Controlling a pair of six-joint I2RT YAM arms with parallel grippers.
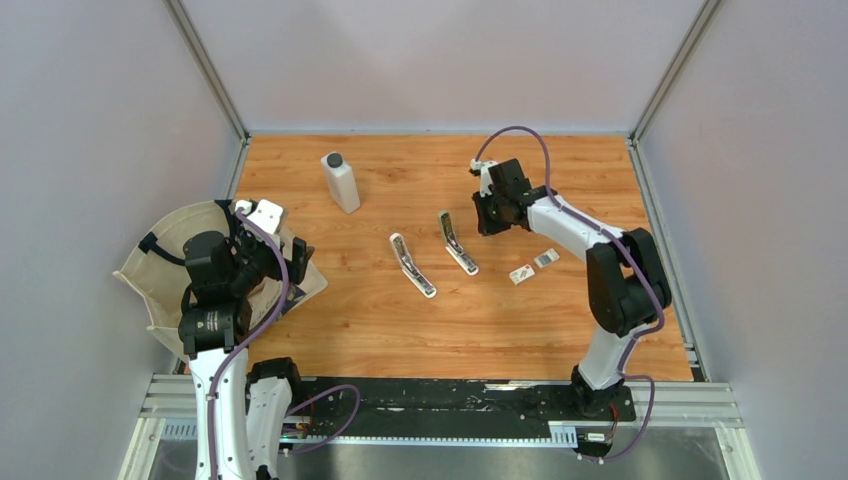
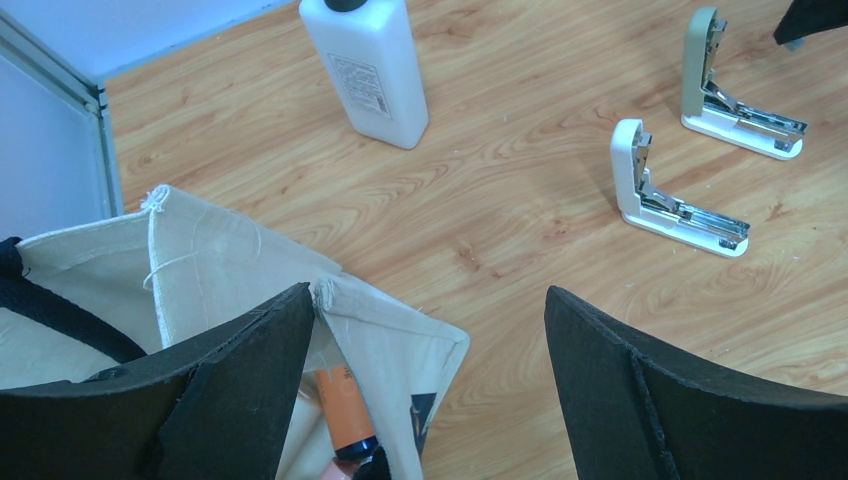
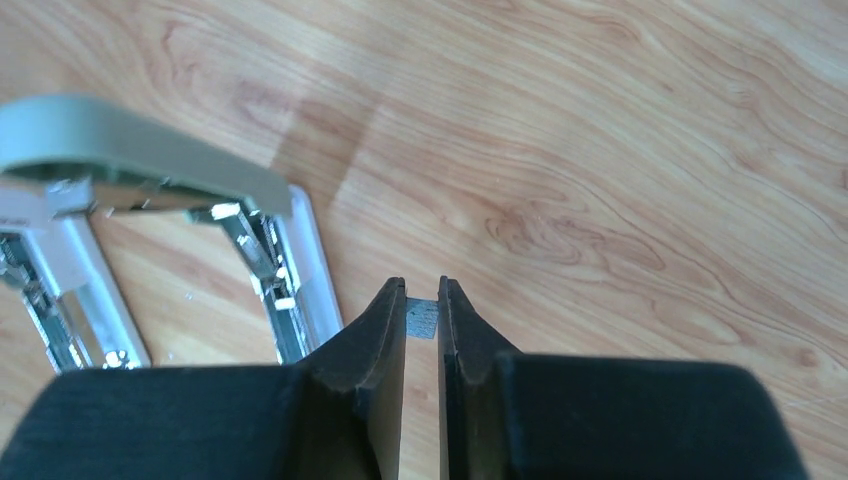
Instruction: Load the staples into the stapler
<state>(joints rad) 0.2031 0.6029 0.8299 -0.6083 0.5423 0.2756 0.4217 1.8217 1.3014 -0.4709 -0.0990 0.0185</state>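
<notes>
The left gripper [image 2: 428,300] is hanging with its fingers spread wide over the edge of a cream canvas bag [image 2: 230,270] that is lying at the left edge of the table [image 1: 450,330]. A white bottle [image 1: 341,182] is standing upright beyond it. The left stapler [image 1: 412,265] and the right stapler [image 1: 458,243] are lying open mid-table. Beside the latter, the right gripper [image 3: 422,300] is pinching a small silvery strip of staples [image 3: 422,318] between nearly closed fingertips. The tiny white staple box [image 1: 521,273] and a pale piece [image 1: 545,258] are sitting together further right.

Two staplers [image 1: 412,265] [image 1: 457,242], one bottle [image 1: 340,182], one bag [image 1: 160,245]
</notes>
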